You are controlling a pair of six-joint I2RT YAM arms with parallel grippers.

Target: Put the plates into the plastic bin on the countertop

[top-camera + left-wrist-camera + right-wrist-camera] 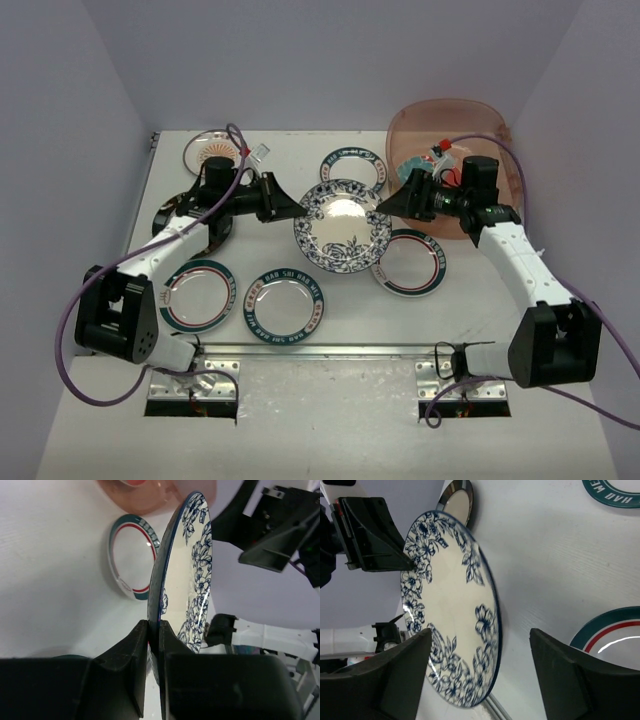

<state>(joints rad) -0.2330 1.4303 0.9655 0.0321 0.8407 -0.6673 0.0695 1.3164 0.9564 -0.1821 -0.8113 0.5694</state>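
The blue floral plate [342,225] is at the middle of the white countertop [480,330]. My left gripper [300,212] is shut on its left rim; the left wrist view shows both fingers [135,645] pinching the rim of the plate [192,570]. My right gripper [385,205] is open at the plate's right rim. In the right wrist view the plate [450,625] reaches into the gap of that gripper [480,635], with neither finger touching it. The pinkish plastic bin [480,115] stands at the back right, behind the right gripper, with something colourful inside.
Other plates lie around: orange sunburst [213,153], a green-rimmed one [352,168], a green-and-red one [410,262], a teal lettered one [285,300], another green-and-red one [198,295], and a dark-rimmed one [180,215] under the left arm. A metal rail [320,350] runs along the front edge.
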